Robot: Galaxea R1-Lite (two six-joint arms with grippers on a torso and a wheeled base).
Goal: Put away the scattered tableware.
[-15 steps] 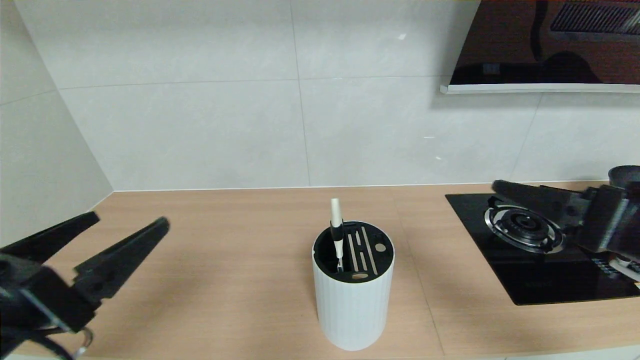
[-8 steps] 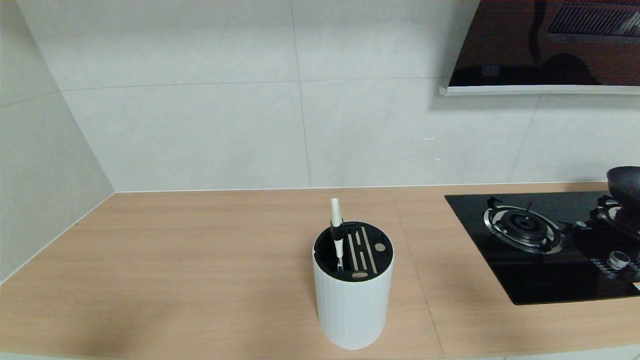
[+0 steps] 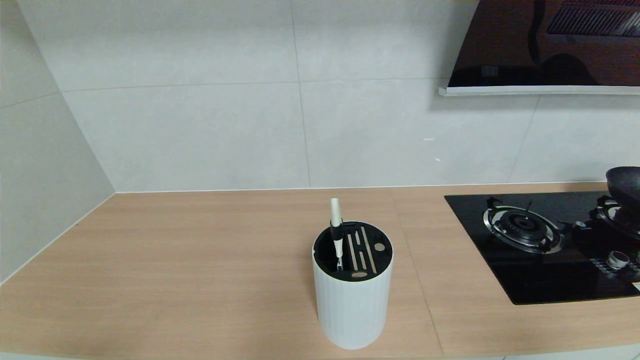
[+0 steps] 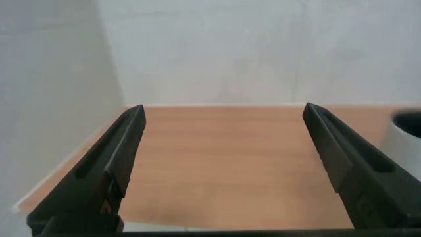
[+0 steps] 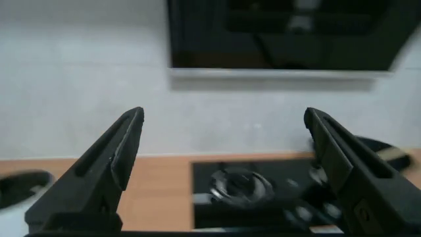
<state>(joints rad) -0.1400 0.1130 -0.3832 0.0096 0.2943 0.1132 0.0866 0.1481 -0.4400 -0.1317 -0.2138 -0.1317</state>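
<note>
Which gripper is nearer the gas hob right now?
Right. The right gripper faces the gas hob directly; the left gripper faces the left end of the wooden counter, beyond the white knife block.

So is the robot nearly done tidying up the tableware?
Looks nearly done. One cream-handled utensil with a black band stands in the white ribbed cylindrical holder. Nothing is in hand: the left gripper and right gripper are open and empty. As far as these views reach, nothing more seems left.
</note>
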